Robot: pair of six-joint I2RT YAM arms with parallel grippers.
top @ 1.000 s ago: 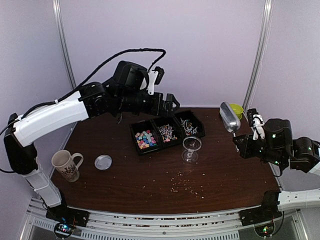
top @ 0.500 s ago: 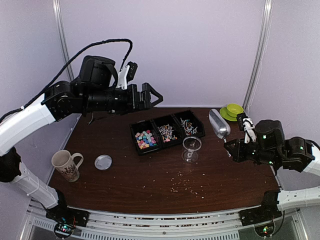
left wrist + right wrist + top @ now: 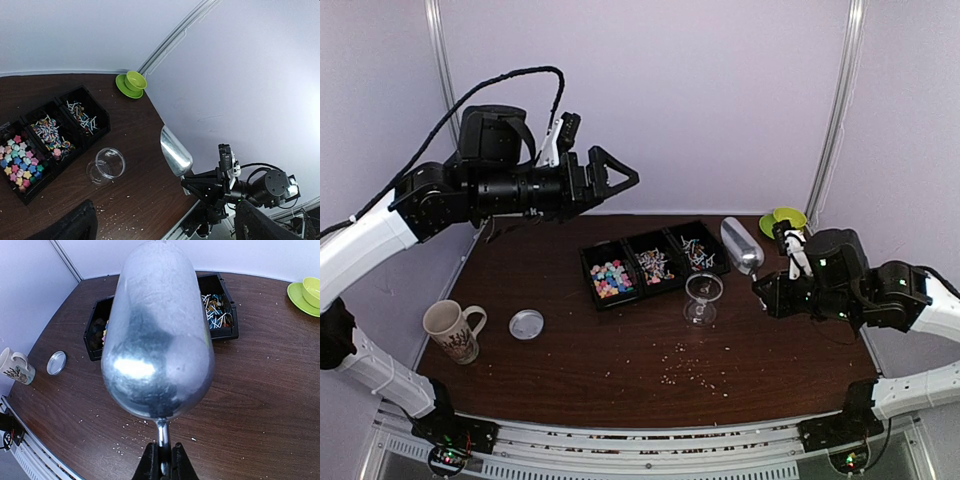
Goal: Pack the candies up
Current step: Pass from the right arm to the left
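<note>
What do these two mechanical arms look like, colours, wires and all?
Each arm has smooth white shells on its long segments and chunky black joints. A thick black braided cable loops over the left arm. The right arm shows tiny green lights. Each wrist carries a small white bracket, and both the left pincer and right pincer have black fingers.
</note>
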